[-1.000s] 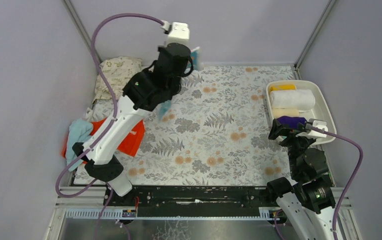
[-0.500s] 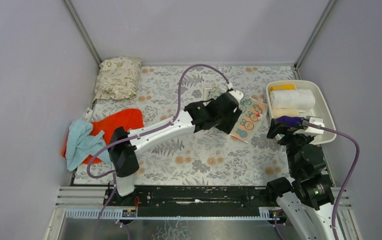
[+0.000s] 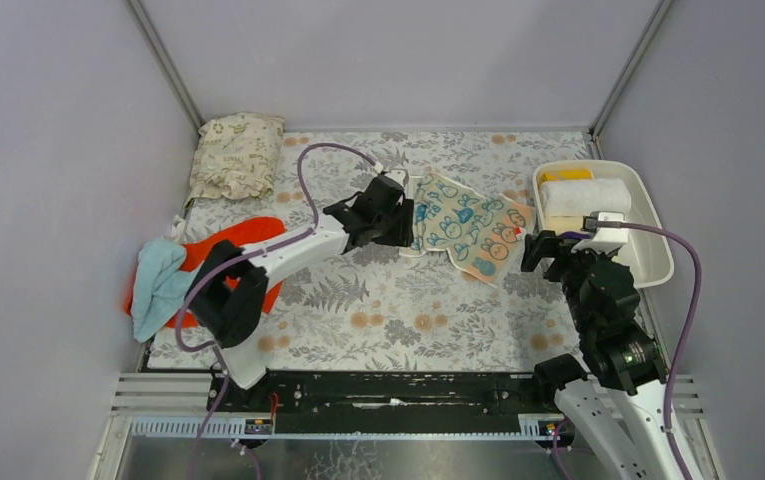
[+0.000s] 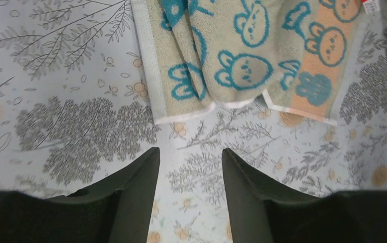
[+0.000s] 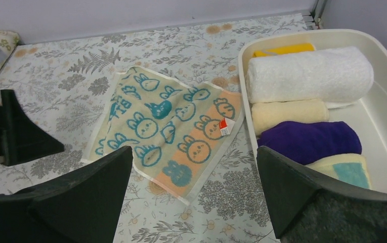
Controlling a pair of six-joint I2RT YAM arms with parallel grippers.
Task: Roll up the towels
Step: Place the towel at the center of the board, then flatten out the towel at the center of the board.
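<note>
You are partway through. In the white tray [image 3: 655,236] at the right there are already rolls lying side by side: a yellow towel [image 3: 566,174] at the far end, then a fat white towel [image 3: 586,196], a cream towel [image 5: 288,115], a purple towel [image 5: 307,142], and nearest a cream roll with a teal patch [image 5: 345,170]. The rabbit-printed towel [image 3: 468,225] is not yet rolled. It lies spread on the mat between the two arms, just beside the tray, mostly flat but rucked into folds along its left part. Your left gripper [image 4: 188,157] hovers just short of that towel's near edge, jaws parted and holding nothing. Your right gripper [image 5: 191,167] is spread wide and also empty, near the tray's front corner. Two more towels wait in a loose heap at the mat's left edge: the orange-red towel [image 3: 243,235] with the light blue towel [image 3: 156,285] crumpled on top of it. The work surface is a grey-and-orange floral mat [image 3: 398,300]. A beige leaf-printed cushion [image 3: 238,155] sits at its far left corner, and plain pale lilac walls close in three sides.
</note>
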